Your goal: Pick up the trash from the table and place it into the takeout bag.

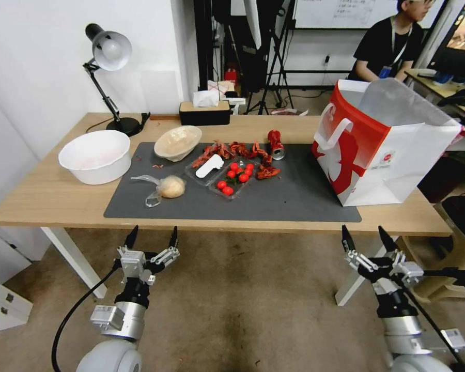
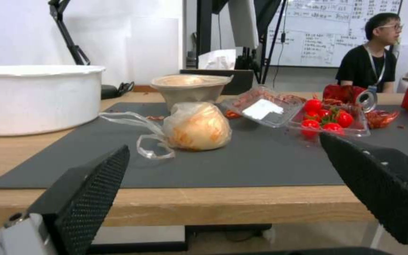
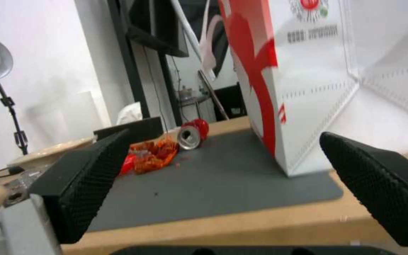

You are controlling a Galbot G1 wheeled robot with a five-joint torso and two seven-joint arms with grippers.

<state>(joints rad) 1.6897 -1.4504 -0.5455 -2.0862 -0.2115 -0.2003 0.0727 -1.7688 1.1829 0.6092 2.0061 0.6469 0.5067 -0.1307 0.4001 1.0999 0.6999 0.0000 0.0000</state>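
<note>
Nothing bagged yet: both arms wait below the table edge

Nearest the head camera, the left gripper (image 1: 152,237) and right gripper (image 1: 366,235) hang low in front of the table (image 1: 46,199), short of its near edge, each with its black fingers spread apart and holding nothing.

Beyond them the takeout bag (image 1: 382,150) stands upright and open at the right end of the dark grey mat (image 1: 294,199), red front toward the middle of the table. What it holds cannot be seen from here. A white basin (image 1: 94,155) sits off the mat to the left; a desk lamp (image 1: 108,51) stands behind it.

Judging by what lies out, the work has barely begun. The shallow beige bowl (image 1: 178,142) rests at the mat's far left corner, tilted. A clear plastic tray (image 1: 227,178) with small tomatoes lies mid-mat, red shell scraps (image 1: 237,150) strewn behind it. The clear bag with tan lump (image 1: 166,187) lies near the front left of the mat, straight ahead of the left wrist camera. The crushed red can (image 1: 275,143) lies on its side toward the bag.

Each arm points forward and up at the tabletop, wrists level, poised but touching nothing
</note>
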